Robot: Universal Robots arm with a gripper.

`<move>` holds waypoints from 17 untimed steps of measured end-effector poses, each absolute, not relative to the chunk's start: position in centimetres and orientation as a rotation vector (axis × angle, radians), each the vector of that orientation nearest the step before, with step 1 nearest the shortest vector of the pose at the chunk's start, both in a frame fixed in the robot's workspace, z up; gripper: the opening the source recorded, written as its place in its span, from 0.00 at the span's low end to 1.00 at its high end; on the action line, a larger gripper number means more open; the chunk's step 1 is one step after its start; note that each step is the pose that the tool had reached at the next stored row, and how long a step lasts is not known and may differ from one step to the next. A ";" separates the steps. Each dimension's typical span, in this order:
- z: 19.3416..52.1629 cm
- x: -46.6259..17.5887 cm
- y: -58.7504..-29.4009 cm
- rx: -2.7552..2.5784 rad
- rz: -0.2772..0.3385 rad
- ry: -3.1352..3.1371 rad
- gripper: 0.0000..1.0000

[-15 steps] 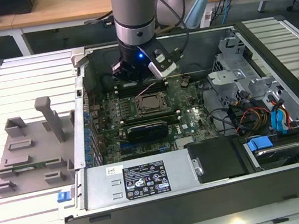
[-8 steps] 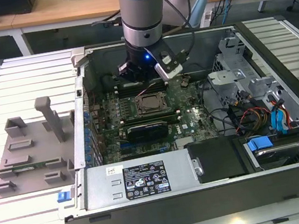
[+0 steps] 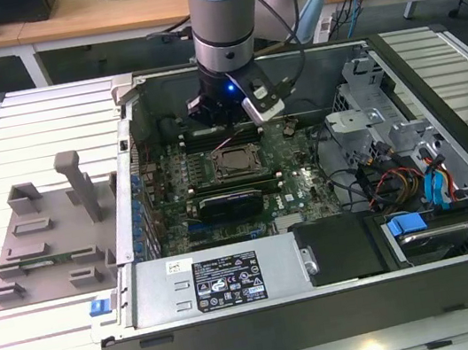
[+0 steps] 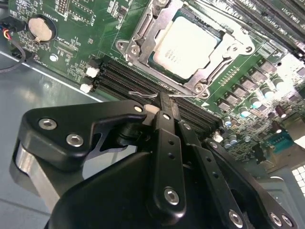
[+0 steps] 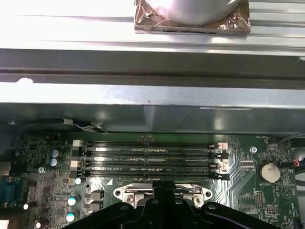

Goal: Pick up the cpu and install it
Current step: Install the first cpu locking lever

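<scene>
The cpu (image 4: 187,44), a pale silvery square, lies flat inside the metal-framed socket (image 4: 138,36) of the green motherboard (image 4: 90,24). My gripper (image 4: 164,99) hangs just above the board beside the socket, over the black memory slots, its thin black fingers drawn together with nothing between them. In the exterior view the gripper (image 3: 228,129) is inside the open computer case, just behind the socket with the cpu (image 3: 236,161). In the first wrist view the gripper (image 5: 159,190) tips meet in front of the socket's frame (image 5: 128,192).
A grey fixture plate (image 3: 46,233) with raised blocks sits at the exterior view's left of the case. The power supply (image 3: 225,280), drive bays (image 3: 440,221) and loose cables (image 3: 378,178) fill the case's front and right. The case wall (image 5: 152,95) stands close behind the memory slots (image 5: 150,160).
</scene>
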State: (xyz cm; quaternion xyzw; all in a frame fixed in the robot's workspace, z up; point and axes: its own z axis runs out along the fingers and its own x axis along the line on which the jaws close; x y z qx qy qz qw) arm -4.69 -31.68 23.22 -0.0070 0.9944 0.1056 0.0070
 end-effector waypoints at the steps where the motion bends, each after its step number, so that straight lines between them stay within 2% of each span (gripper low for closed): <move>1: 23.2 -4.7 -31.7 -0.019 0.330 3.110 0.11; 17: 22.5 -4.7 -31.1 0.089 0.320 3.102 0.11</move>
